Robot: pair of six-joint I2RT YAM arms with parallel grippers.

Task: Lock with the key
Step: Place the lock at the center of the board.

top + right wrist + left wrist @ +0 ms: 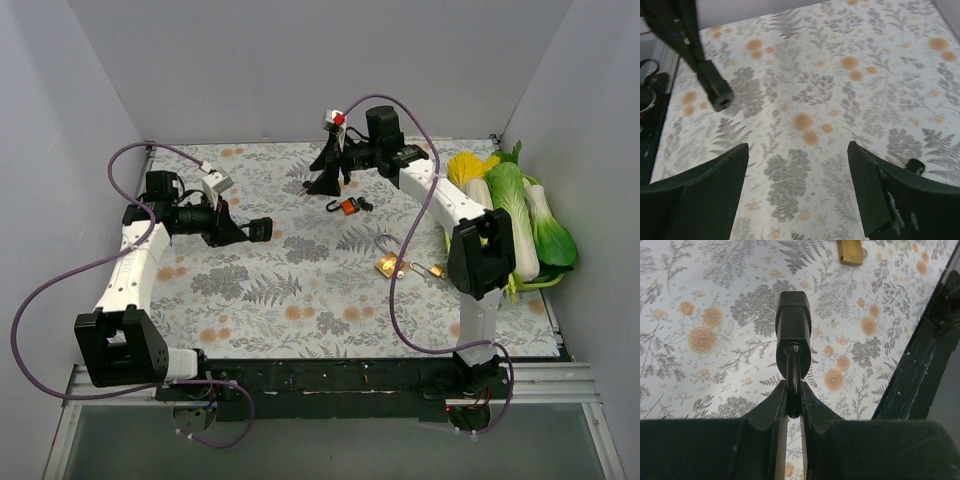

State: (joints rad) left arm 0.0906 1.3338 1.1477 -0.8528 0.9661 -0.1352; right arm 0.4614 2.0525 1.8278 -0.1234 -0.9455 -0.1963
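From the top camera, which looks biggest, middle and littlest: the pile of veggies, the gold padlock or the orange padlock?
1. Largest by far: the vegetable pile.
2 and 3. The brass padlock, then the smaller orange padlock.

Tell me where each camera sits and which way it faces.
Top external: above and behind the robot, looking down on the floral mat; left arm and right arm show.
Left wrist: on the left arm, looking along its shut fingers at the mat.
Right wrist: on the right arm, looking between its open fingers at the mat.
Shared: top and left wrist both show the brass padlock.
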